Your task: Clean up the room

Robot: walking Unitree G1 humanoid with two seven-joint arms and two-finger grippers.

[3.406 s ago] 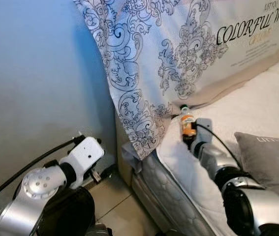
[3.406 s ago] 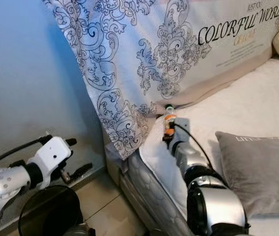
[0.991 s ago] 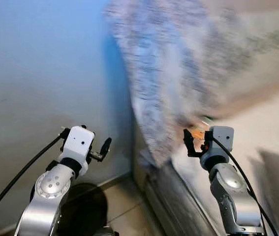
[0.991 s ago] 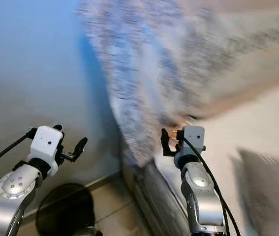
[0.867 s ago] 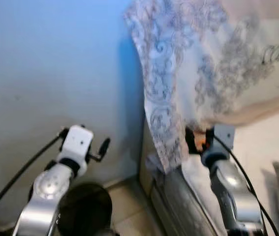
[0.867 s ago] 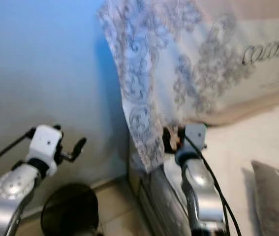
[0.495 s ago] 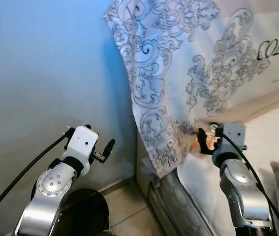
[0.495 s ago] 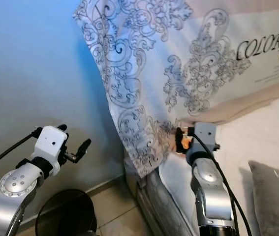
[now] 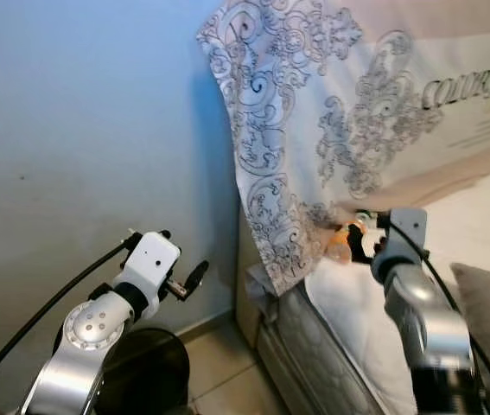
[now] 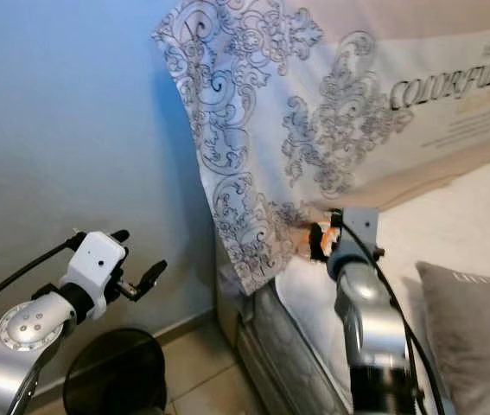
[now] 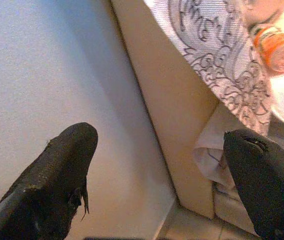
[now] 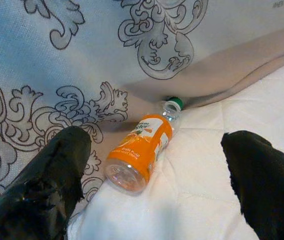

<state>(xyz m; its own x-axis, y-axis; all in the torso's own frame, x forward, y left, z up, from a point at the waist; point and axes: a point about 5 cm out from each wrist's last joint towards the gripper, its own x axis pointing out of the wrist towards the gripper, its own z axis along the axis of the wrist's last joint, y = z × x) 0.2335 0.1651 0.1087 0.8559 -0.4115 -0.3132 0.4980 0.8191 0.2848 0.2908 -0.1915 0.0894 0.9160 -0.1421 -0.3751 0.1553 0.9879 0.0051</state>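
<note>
At the head of the bed (image 9: pixel 357 303), in the left eye view, an orange bottle (image 9: pixel 343 244) is lying on its side on the white mattress cover, tucked against the patterned cloth (image 9: pixel 288 130) that is hanging over the headboard. The right claw (image 9: pixel 361 245) is hovering just beside it. The left claw (image 9: pixel 194 277) is hanging out over the dark round bin (image 9: pixel 141 372) by the blue wall.

Across in the right eye view, the same bottle (image 10: pixel 316 238) is sitting at the tip of the right claw (image 10: pixel 324 239), with a grey pillow (image 10: pixel 474 337) lying well apart on the bed.

Through the left wrist view, the left claw (image 11: pixel 167 170) is standing wide open and holding nothing, its fingers (image 11: pixel 56 170) framing the wall and bed frame; the bottle (image 11: pixel 277 47) is peeking past the cloth.

Through the right wrist view, the right claw (image 12: pixel 157 180) is also spread wide and empty, its fingers (image 12: pixel 46 190) straddling the bottle (image 12: pixel 139 152), whose green cap is pointing toward the headboard and whose base is facing the camera. The bottle looks like a small, light, smooth plastic one that could roll or squirt sideways on the soft mattress; closing across the labelled middle of its body seems the surest hold.
</note>
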